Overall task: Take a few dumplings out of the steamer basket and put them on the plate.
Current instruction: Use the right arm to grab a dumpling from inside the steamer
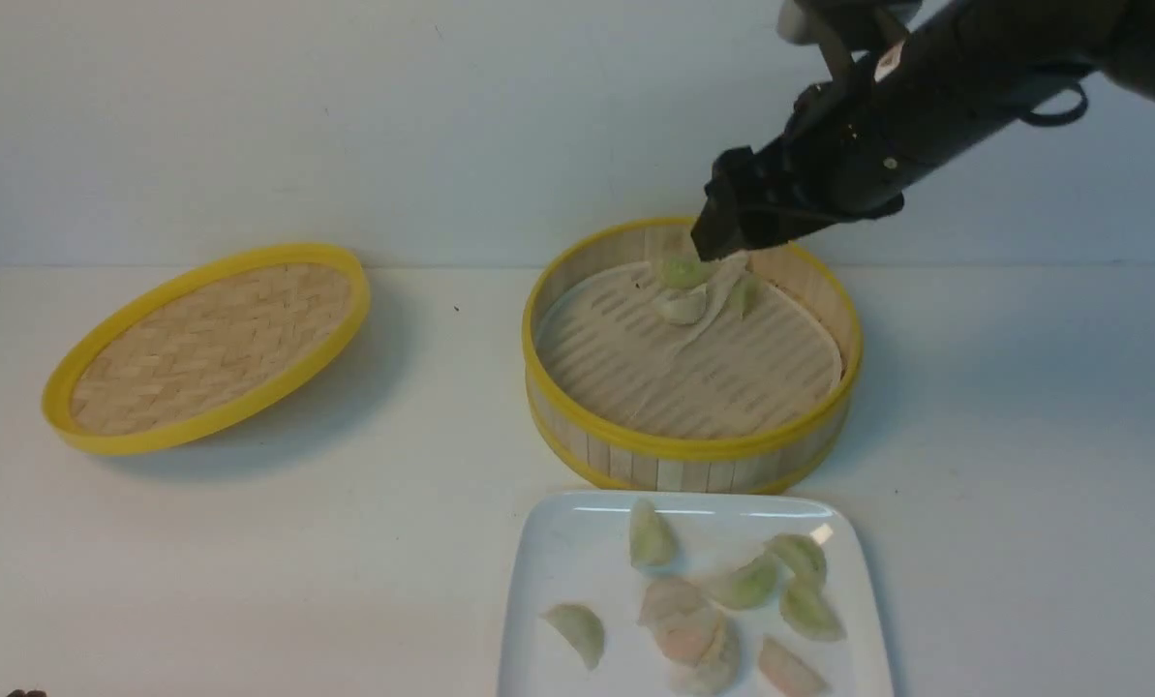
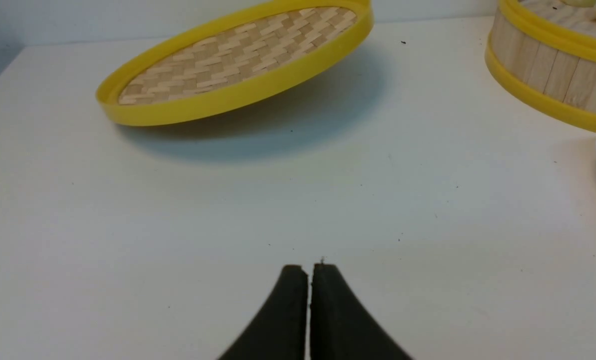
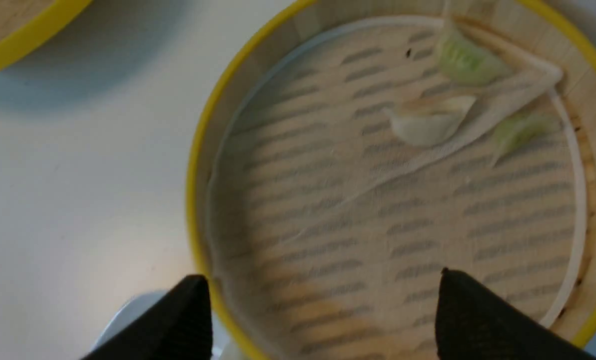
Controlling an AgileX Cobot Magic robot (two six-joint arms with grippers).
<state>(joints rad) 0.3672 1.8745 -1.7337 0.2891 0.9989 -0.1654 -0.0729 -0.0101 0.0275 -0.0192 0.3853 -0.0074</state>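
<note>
Right end effector hangs over the far side of the steamer basket. Its black fingers are spread wide and grasp nothing. The right wrist view looks between them onto the basket floor.

Three dumplings lie under it near the basket's far wall: two greenish and one pale white. They are small, glossy crescents resting along a raised crease in the pale slotted floor. The rest of the floor is bare, so there is open room inside the yellow rim on the near and left sides.

Left end effector sits low over the bench, left of the basket and well apart from it. Its fingers are clenched together on nothing.

The plate is white, glossy and square with rounded corners. It lies just in front of the basket, its far edge close beside the slat wall; whether they touch cannot be told. More dumplings, greenish and pinkish, are scattered across it, including one toward its left edge.

A flat woven lid with a yellow rim rests tilted to the left of the basket, with plain white bench between them.

A small white sticker on the right arm is too small to read.
</note>
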